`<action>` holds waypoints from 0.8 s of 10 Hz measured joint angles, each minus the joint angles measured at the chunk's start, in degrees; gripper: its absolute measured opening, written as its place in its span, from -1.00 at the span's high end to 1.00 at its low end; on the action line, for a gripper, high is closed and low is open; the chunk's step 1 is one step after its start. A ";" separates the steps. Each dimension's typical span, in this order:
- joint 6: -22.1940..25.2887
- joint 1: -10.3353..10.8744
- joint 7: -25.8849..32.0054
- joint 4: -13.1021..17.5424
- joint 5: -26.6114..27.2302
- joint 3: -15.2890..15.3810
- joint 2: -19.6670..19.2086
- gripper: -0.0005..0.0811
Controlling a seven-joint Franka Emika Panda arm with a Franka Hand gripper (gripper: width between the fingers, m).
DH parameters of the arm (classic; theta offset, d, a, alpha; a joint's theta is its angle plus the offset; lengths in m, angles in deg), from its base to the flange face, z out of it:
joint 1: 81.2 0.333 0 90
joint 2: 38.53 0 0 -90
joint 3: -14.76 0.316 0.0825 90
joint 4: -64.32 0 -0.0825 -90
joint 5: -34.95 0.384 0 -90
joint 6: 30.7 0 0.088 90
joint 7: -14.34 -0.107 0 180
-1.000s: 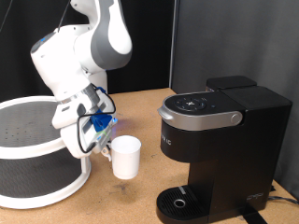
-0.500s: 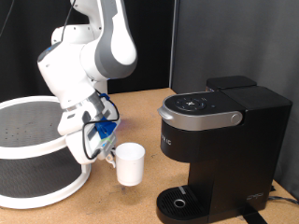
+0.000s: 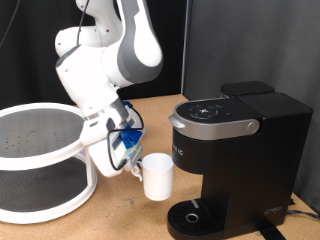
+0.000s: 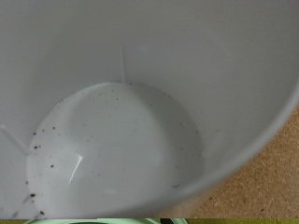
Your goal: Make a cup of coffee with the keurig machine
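Note:
The white cup hangs in the air just off the tabletop, close to the front of the black keurig machine on its left in the exterior view. It is a little above and left of the round drip tray. My gripper is shut on the cup's handle, on the side facing the white arm, and its fingertips are mostly hidden. The machine's lid is down. In the wrist view the cup's inside fills the picture, empty except for dark specks, and the gripper itself does not show.
A white round two-tier rack stands at the exterior view's left, close behind the arm. The wooden tabletop runs below the cup. A dark curtain hangs behind the machine.
The arm has carried the cup towards the exterior view's right and slightly down, from beside the rack to just in front of the machine.

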 joint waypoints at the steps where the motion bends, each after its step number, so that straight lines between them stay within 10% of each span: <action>1: -0.34 0.21 -0.19 0.79 0.46 0.74 -0.66 0.83; 8: -2.50 1.19 -0.48 5.12 5.52 5.79 -5.63 0.83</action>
